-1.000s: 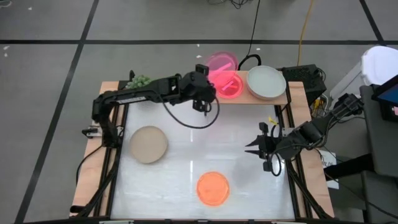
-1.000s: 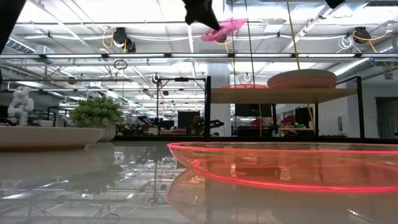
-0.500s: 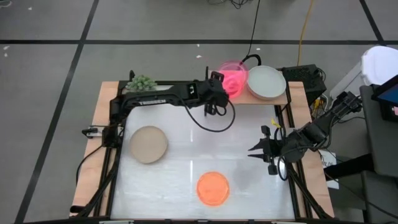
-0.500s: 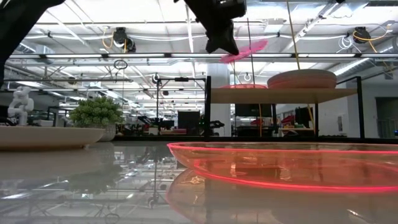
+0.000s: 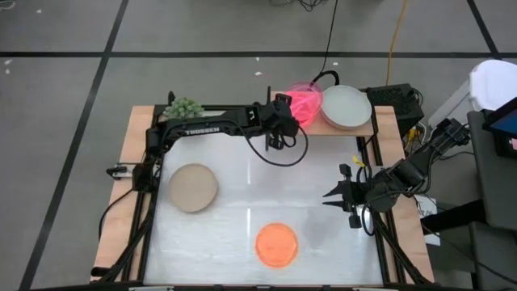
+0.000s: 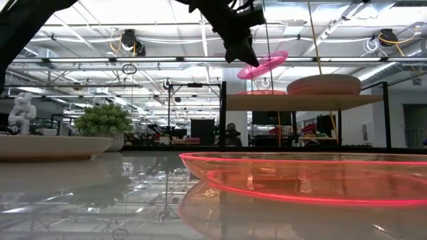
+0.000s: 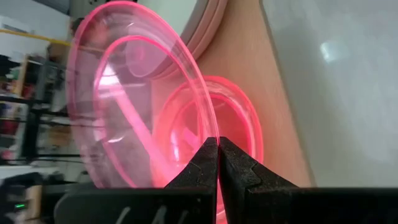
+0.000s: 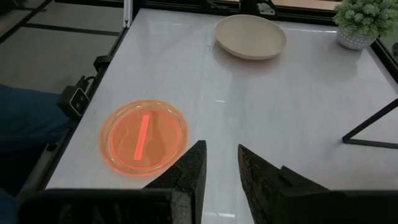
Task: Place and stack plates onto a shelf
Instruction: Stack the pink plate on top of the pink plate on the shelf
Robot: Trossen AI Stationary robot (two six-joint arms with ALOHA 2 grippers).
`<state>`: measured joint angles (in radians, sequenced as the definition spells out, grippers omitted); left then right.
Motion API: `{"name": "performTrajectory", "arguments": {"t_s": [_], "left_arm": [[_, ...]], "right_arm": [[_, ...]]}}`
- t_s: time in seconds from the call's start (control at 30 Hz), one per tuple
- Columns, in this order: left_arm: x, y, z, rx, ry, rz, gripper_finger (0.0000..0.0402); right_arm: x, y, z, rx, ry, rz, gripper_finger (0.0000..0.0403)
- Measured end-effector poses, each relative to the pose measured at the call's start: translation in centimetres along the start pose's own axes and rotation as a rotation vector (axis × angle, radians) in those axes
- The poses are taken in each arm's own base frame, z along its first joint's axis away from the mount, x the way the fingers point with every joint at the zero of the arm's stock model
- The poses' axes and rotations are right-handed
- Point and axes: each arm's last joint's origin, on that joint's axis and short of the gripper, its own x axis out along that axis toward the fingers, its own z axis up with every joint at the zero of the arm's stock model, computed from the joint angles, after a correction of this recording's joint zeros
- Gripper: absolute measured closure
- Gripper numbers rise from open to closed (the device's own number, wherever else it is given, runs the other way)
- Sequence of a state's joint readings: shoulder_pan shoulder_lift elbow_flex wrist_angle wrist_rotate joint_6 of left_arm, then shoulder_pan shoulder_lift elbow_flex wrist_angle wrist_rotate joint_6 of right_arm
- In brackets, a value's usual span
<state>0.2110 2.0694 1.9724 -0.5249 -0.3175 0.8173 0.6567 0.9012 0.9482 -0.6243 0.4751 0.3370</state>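
Overhead view, upper centre: the left gripper (image 5: 280, 121) carries a small magenta plate (image 5: 303, 103) above the light-wood shelf (image 5: 365, 128). Its jaws are closed tight on the plate's near rim. In the low view the plate (image 6: 262, 65) hangs tilted, its far edge higher than the gripped edge, clear above the shelf board (image 6: 300, 101). In the left wrist view the held plate (image 7: 137, 93) rises just ahead of the jaws, and a second magenta plate (image 7: 233, 134) lies flat on the shelf directly beyond and below it; that gap is what the coming placement turns on. The plate looks thin, translucent and glossy, with a raised rim.

A stack topped by a pale grey-green plate (image 5: 346, 106) occupies the shelf to the right of the magenta pair. On the white table (image 5: 242, 194), a beige plate (image 5: 192, 187) lies at centre left and an orange plate (image 5: 277, 243) at lower centre. The right gripper (image 5: 341, 195) waits at centre right, jaws partly apart and empty, nearer the orange plate.
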Motion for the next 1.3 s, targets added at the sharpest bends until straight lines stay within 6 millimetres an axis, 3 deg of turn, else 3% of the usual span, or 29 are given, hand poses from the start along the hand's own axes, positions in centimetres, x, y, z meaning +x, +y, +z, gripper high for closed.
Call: {"name": "performTrajectory", "arguments": {"t_s": [0.27, 0.7, 1.3], "left_arm": [[0.4, 0.5, -1.0, -0.049, 0.012, -0.031, 0.0398], [1.2, 0.2, -1.3, -0.047, -0.003, -0.073, 0.0368], [1.5, 0.1, -1.4, -0.051, -0.009, -0.080, 0.0364]], "right_arm": [[0.0, 0.0, 0.1, 0.003, -0.006, 0.002, 0.0325], [0.0, 0.0, 0.1, 0.006, -0.005, 0.004, 0.0326], [0.0, 0.0, 0.1, 0.006, -0.005, 0.006, 0.0326]]}}
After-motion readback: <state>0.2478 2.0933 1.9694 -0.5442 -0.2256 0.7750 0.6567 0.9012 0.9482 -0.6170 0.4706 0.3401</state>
